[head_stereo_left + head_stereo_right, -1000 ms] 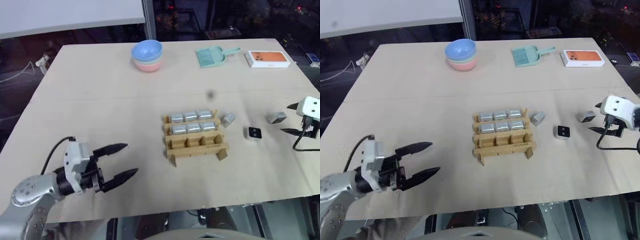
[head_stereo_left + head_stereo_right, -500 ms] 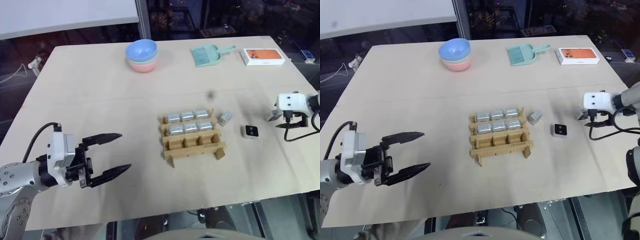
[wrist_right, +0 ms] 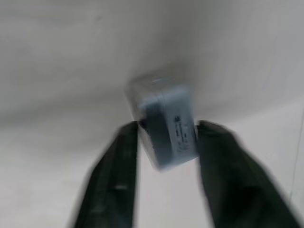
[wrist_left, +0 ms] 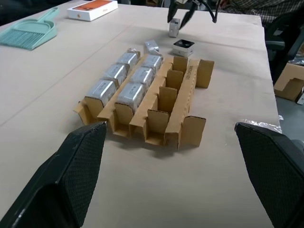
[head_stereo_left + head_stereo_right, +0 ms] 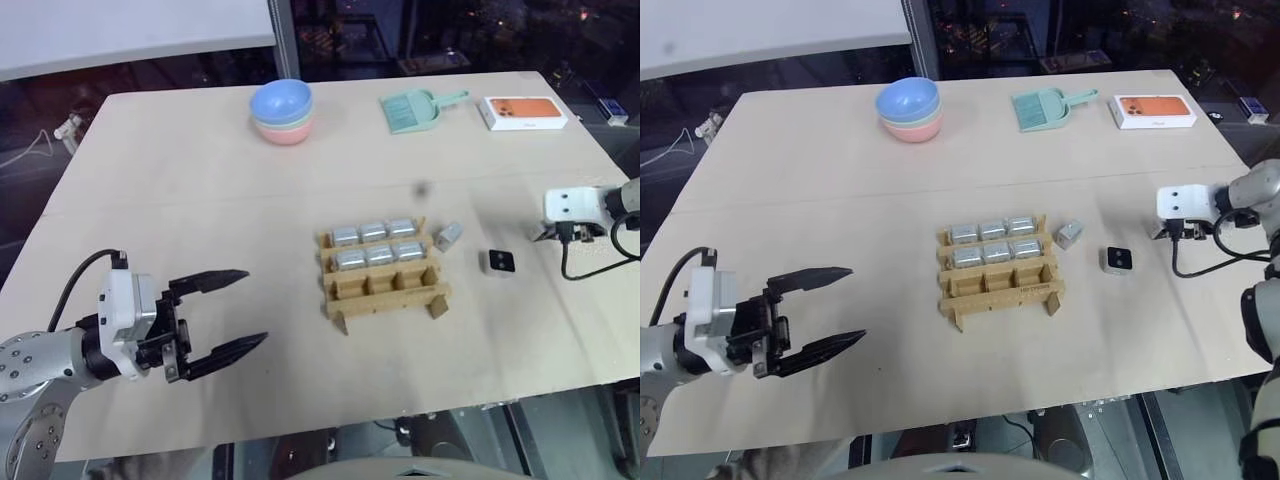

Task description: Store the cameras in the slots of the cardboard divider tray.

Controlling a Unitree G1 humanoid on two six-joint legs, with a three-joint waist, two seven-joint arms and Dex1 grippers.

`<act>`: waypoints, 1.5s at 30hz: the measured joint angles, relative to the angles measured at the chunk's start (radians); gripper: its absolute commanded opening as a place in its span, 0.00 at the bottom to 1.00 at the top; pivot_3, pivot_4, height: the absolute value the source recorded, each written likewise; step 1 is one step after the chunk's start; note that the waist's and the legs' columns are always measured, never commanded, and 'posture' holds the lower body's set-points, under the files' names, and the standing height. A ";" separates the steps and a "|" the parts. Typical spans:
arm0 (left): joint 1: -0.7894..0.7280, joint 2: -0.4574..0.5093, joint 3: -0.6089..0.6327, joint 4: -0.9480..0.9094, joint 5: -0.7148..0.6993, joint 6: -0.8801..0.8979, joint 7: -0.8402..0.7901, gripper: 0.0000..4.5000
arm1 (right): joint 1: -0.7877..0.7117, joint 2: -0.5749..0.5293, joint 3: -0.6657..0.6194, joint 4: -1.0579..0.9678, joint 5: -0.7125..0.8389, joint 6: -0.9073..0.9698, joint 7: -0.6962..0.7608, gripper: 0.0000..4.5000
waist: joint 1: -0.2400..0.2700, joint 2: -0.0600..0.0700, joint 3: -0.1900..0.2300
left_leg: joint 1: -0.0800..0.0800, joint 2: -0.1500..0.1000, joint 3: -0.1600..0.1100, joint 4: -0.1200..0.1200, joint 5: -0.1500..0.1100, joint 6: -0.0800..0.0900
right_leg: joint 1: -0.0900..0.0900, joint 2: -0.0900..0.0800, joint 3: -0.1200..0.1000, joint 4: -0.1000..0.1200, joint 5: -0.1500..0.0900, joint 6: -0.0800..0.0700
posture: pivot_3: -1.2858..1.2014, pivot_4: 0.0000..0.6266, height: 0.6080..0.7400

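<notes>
The cardboard divider tray (image 5: pixel 386 292) sits mid-table, its two back rows holding several silver cameras (image 5: pixel 374 232) and its front row of slots empty. One loose camera (image 5: pixel 449 235) lies by the tray's back right corner. Another (image 5: pixel 501 262) lies black face up further right. At the right edge my right gripper (image 5: pixel 556 234) points down at the table. The right wrist view shows this gripper (image 3: pixel 167 133) shut on a third loose camera (image 3: pixel 166 118), a finger pressed to each side. My left gripper (image 5: pixel 236 310) hovers open and empty at the front left, aimed at the tray (image 4: pixel 180 128).
Along the back edge of the table stand stacked blue and pink bowls (image 5: pixel 282 110), a mint-green dustpan (image 5: pixel 415 110) and an orange-and-white phone box (image 5: pixel 525 112). Bare tabletop lies between my left gripper and the tray.
My right gripper came in from the right over the rightmost loose camera and went from open to shut on it. The left gripper stayed open and rose a little.
</notes>
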 measured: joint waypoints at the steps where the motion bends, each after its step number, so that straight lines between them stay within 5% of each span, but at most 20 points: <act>1: -0.001 0.000 0.000 0.000 0.000 0.001 0.002 1.00 | 0.000 0.001 0.000 0.001 0.001 -0.001 0.001 0.14 | -0.002 -0.001 0.000 | 0.000 0.000 0.001 0.000 0.000 0.000 | 0.000 0.000 0.001 0.000 0.000 0.000 | 0.52 0.24 1.00; 8: -0.002 0.000 0.000 -0.001 0.000 0.014 0.004 1.00 | -0.005 0.008 -0.003 0.004 0.018 -0.019 0.047 0.14 | -0.003 0.000 0.001 | 0.001 0.000 0.001 0.000 0.000 0.000 | 0.000 0.002 0.002 0.001 0.000 0.000 | 0.52 0.24 1.00; 13: -0.029 0.001 -0.003 0.002 0.004 0.015 0.003 1.00 | -0.049 0.081 -0.072 -0.057 0.135 0.015 0.230 0.14 | -0.009 0.001 0.001 | 0.001 0.001 0.001 0.000 0.000 0.000 | -0.001 0.003 0.003 0.001 0.001 0.000 | 0.52 0.24 1.00; 20: -0.074 0.006 -0.019 0.045 0.029 0.015 -0.001 1.00 | -0.042 0.176 -0.130 -0.543 0.328 0.368 0.376 0.14 | 0.002 0.002 0.002 | -0.002 0.005 -0.001 0.000 0.000 0.000 | -0.003 0.003 0.000 0.002 0.002 0.000 | 0.52 0.24 1.00; 24: -0.098 0.009 -0.026 0.065 0.040 0.013 -0.005 1.00 | 0.043 0.247 -0.154 -0.858 0.456 0.629 0.371 0.14 | 0.008 0.002 0.002 | -0.003 0.005 -0.003 0.000 0.000 0.000 | -0.003 0.002 -0.003 0.001 0.003 0.001 | 0.52 0.24 1.00; 26: -0.113 0.010 -0.031 0.083 0.051 0.012 -0.009 1.00 | 0.159 0.294 -0.158 -1.174 0.586 0.944 0.327 0.14 | 0.026 0.002 0.002 | -0.006 0.003 -0.007 0.001 0.000 -0.001 | -0.004 -0.001 -0.006 0.000 0.003 0.001 | 0.52 0.24 1.00; 32: -0.159 0.013 -0.051 0.101 0.059 0.014 -0.006 1.00 | 0.280 0.370 -0.153 -1.496 0.729 1.223 0.200 0.14 | 0.031 0.002 0.001 | -0.010 0.002 -0.012 0.005 0.000 -0.001 | -0.004 -0.002 -0.011 0.001 0.002 0.000 | 0.52 0.24 1.00; 45: -0.197 0.021 -0.067 0.103 0.069 0.019 -0.001 1.00 | 0.398 0.351 -0.007 -1.540 0.669 1.145 0.067 0.14 | 0.029 0.001 0.001 | -0.012 -0.001 -0.019 0.008 0.000 -0.001 | -0.003 -0.002 -0.015 0.001 0.002 0.000 | 0.52 0.24 1.00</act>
